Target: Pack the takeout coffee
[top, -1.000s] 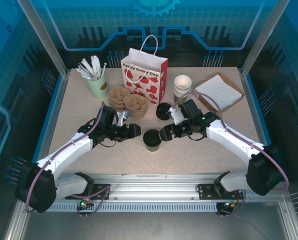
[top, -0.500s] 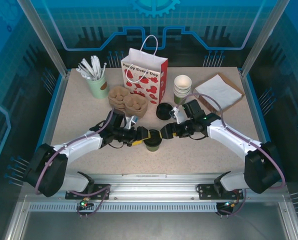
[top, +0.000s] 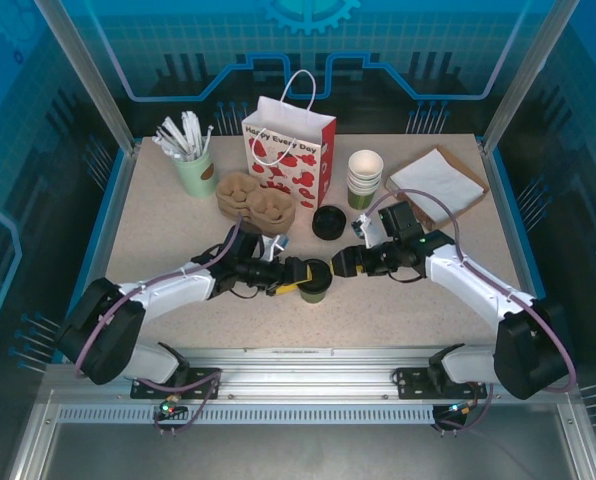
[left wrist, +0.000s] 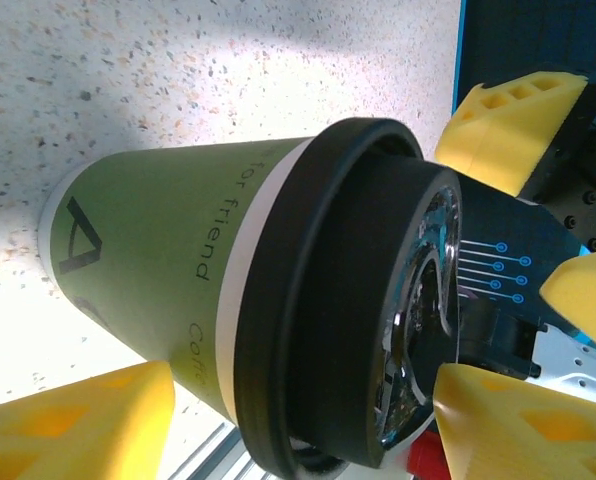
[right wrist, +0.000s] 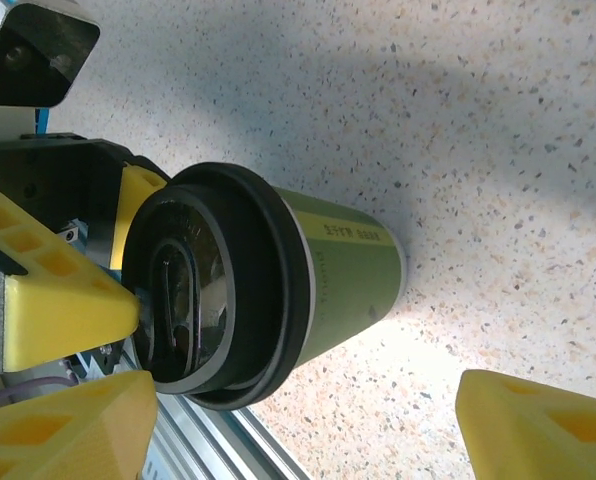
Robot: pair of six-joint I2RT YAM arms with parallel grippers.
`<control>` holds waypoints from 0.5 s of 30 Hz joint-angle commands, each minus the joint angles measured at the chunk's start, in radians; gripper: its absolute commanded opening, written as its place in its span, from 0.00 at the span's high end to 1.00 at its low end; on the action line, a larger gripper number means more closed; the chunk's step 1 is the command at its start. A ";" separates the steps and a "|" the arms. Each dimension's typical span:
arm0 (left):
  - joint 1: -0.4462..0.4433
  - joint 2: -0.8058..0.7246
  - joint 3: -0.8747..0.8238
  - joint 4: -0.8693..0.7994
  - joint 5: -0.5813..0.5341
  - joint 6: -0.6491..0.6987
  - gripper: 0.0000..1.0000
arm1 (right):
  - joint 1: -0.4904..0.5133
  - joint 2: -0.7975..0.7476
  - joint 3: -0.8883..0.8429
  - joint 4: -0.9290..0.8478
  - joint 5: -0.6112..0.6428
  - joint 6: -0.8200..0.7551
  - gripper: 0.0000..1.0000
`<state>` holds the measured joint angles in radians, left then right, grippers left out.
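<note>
The takeout coffee (top: 318,285), an olive-green cup with a black lid, stands upright at the front middle of the table. My left gripper (top: 300,279) has come in from the left and is open, one yellow finger on each side of the cup. In the left wrist view the cup (left wrist: 178,270) lies between those fingers (left wrist: 78,425), close to them, and I cannot see whether they press on it. My right gripper (top: 340,266) is open just right of the cup. In the right wrist view the cup (right wrist: 348,270) lies ahead of that gripper (right wrist: 303,420), nearer its left finger.
A red-and-white gift bag (top: 288,150) stands open at the back. In front of it are cardboard cup carriers (top: 256,203), a loose black lid (top: 328,222) and a stack of lidless cups (top: 365,175). A mug of stirrers (top: 195,165) is at the back left, napkins (top: 436,185) at the back right.
My left gripper moved right until its fingers flank the cup. The cup shifted slightly right. My right gripper drew back a little to the right.
</note>
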<state>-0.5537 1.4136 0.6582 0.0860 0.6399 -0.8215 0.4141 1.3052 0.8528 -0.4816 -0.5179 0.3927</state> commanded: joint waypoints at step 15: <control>-0.106 0.191 0.128 0.137 -0.011 -0.055 0.32 | -0.164 -0.096 -0.031 -0.088 -0.037 -0.047 0.25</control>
<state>-0.6365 1.5639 0.7418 0.1974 0.6403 -0.8665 0.2836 1.2400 0.8345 -0.5255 -0.5323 0.3733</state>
